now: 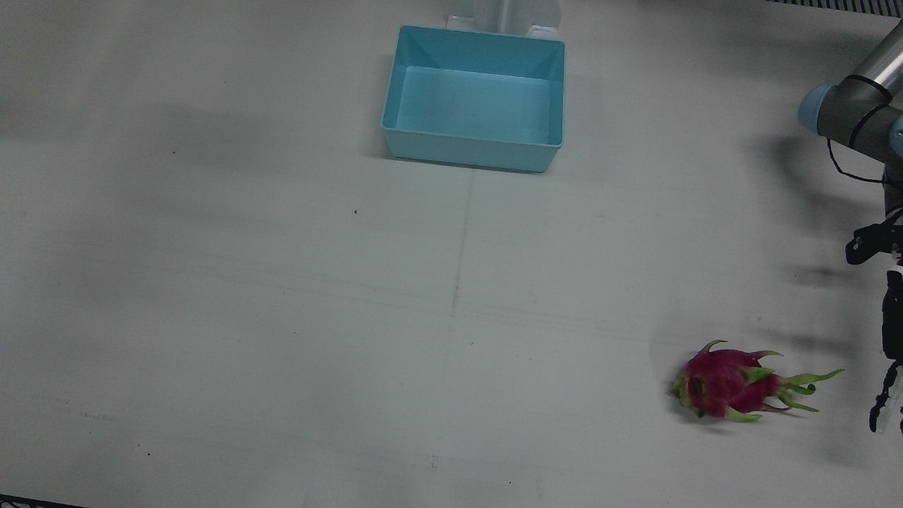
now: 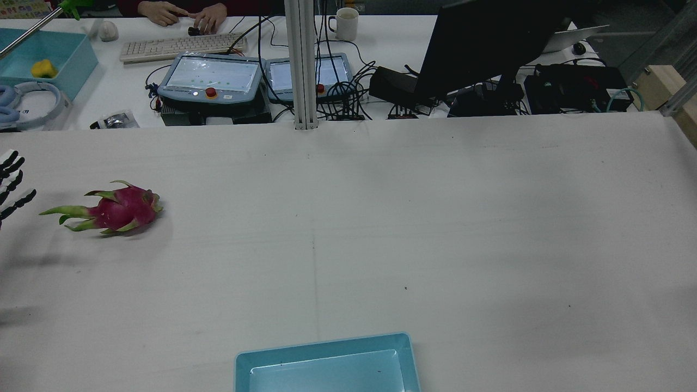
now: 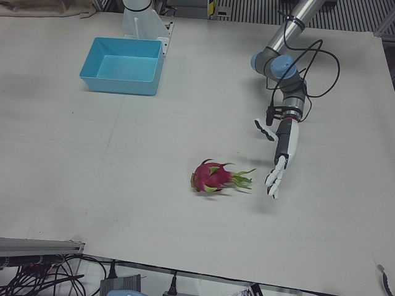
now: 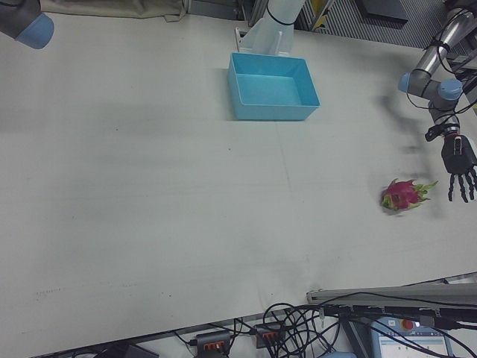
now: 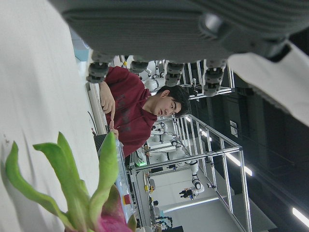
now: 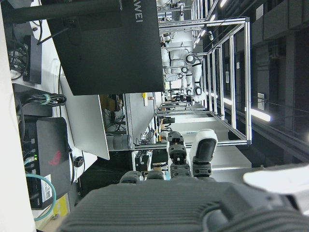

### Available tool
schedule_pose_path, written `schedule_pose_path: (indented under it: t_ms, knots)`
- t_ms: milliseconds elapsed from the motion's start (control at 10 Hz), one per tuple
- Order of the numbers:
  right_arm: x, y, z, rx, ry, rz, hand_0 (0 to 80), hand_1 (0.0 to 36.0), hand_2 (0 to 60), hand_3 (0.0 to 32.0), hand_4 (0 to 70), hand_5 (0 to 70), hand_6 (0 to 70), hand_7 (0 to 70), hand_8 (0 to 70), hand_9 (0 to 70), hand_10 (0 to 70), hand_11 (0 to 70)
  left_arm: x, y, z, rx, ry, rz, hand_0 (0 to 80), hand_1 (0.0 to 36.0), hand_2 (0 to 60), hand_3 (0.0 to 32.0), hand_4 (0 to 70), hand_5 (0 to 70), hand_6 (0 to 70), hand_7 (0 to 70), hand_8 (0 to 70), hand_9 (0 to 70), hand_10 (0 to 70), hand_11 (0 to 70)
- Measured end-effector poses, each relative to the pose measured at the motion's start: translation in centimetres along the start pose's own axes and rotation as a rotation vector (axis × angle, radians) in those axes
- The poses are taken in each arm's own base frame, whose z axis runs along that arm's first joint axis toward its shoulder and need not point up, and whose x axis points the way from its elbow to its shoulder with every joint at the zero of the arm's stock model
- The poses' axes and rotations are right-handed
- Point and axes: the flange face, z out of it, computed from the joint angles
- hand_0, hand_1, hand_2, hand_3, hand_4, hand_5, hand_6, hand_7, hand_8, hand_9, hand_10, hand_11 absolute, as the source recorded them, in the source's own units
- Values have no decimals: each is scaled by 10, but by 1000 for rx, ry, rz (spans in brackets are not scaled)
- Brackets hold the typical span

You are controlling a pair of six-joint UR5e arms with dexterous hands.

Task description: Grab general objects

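Observation:
A pink dragon fruit (image 1: 726, 384) with green scales lies on its side on the white table, leafy end toward my left hand. It also shows in the rear view (image 2: 120, 209), the left-front view (image 3: 213, 177), the right-front view (image 4: 401, 194) and the left hand view (image 5: 101, 212). My left hand (image 3: 281, 157) hovers just beside the fruit's leafy end, fingers spread and pointing sideways, holding nothing; it also shows at the edges of the front view (image 1: 890, 339) and rear view (image 2: 11, 182). My right hand (image 6: 183, 193) shows only in its own view, fingers extended, empty.
A light blue bin (image 1: 473, 152) stands at the table's middle near the arms' pedestals; it also shows in the rear view (image 2: 326, 348). Beyond the table's far edge are the operators' desk, a monitor (image 2: 490, 43), teach pendants and cables.

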Motion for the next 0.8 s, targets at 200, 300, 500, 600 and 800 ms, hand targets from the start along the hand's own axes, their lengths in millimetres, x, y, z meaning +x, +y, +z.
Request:
schedule_pose_path:
  t_ms: [200, 300, 500, 600, 800]
  knots:
    - [0, 0, 0, 0, 1, 0, 0, 0, 0, 0, 0, 0, 0, 0, 0, 0, 0, 0, 0, 0, 0, 0, 0, 0, 411, 0, 0, 188, 0, 85, 24, 136, 51, 13, 14, 23]
    - [0, 0, 0, 0, 0, 0, 0, 0, 0, 0, 0, 0, 0, 0, 0, 0, 0, 0, 0, 0, 0, 0, 0, 0, 411, 0, 0, 192, 0, 82, 24, 136, 51, 13, 13, 21]
    - [0, 0, 0, 0, 0, -1, 0, 0, 0, 0, 0, 0, 0, 0, 0, 0, 0, 0, 0, 0, 0, 0, 0, 0, 413, 0, 0, 198, 0, 84, 23, 136, 50, 13, 14, 22]
    - [0, 0, 0, 0, 0, 0, 0, 0, 0, 0, 0, 0, 0, 0, 0, 0, 0, 0, 0, 0, 0, 0, 0, 0, 413, 0, 0, 202, 0, 84, 23, 137, 50, 13, 12, 20]
    - [0, 0, 0, 0, 1, 0, 0, 0, 0, 0, 0, 0, 0, 0, 0, 0, 0, 0, 0, 0, 0, -1, 0, -1, 413, 0, 0, 200, 0, 85, 23, 135, 50, 13, 12, 20]
